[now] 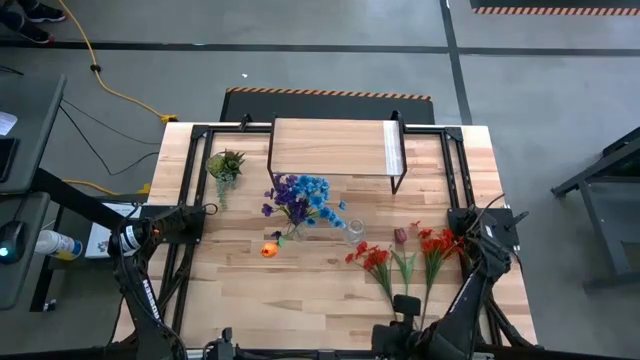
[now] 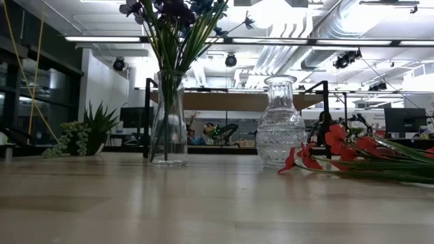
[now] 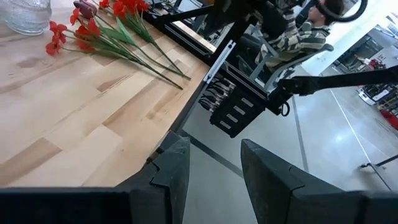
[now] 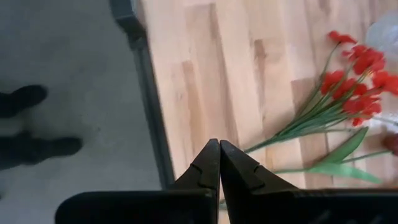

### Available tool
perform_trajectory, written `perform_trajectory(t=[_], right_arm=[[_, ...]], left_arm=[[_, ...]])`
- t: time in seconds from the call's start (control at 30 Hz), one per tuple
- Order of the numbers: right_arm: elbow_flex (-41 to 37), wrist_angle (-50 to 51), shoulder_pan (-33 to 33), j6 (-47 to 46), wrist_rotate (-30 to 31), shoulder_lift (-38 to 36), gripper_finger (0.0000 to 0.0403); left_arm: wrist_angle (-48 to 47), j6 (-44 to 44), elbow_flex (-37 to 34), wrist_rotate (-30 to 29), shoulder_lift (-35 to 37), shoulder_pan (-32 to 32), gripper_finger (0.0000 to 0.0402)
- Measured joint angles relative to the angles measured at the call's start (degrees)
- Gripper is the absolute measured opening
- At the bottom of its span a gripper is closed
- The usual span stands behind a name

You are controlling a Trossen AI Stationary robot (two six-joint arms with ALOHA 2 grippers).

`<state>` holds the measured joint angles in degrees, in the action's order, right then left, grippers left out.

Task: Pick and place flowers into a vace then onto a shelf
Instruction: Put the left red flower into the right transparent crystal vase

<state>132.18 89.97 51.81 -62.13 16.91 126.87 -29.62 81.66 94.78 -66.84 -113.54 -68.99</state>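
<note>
Red flowers (image 1: 405, 262) lie flat on the table at the right, blooms toward the far side and stems toward the near edge. An empty clear vase (image 1: 355, 232) stands beside them. A second vase (image 2: 168, 115) holds blue and purple flowers (image 1: 300, 195). An orange flower (image 1: 270, 250) lies near it. The shelf (image 1: 335, 148) stands at the far middle. My right gripper (image 4: 219, 155) is shut, points down and hovers by the red stem ends (image 4: 261, 145), showing in the high view near the front edge (image 1: 405, 305). My left gripper (image 3: 214, 168) is open and holds nothing at the near left edge (image 1: 225, 343).
A small green spiky plant (image 1: 225, 165) stands at the far left of the table. A black frame (image 4: 146, 93) runs along the table's near edge. A person's dark shoes (image 4: 25, 99) stand on the floor just beyond it. Bare wood lies between the vases and the near edge.
</note>
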Motion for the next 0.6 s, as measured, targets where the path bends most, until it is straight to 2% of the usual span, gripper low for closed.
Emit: perform_trajectory(t=[0.23, 0.43, 0.6], right_arm=[[0.0, -1.3, -1.7, 1.0, 2.5, 2.5, 0.0001], [0.0, -6.4, -4.5, 8.0, 3.1, 4.1, 0.0001], [0.0, -5.9, -6.8, 13.3, 4.7, 4.2, 0.0000]], left_arm=[[-0.4, 1.1, 0.0, 2.8, 0.0, 0.0, 0.0177], [-0.6, 1.1, 0.0, 3.2, 0.0, 0.0, 0.0177], [-0.5, 1.3, 0.0, 3.4, 0.0, 0.0, 0.0177]])
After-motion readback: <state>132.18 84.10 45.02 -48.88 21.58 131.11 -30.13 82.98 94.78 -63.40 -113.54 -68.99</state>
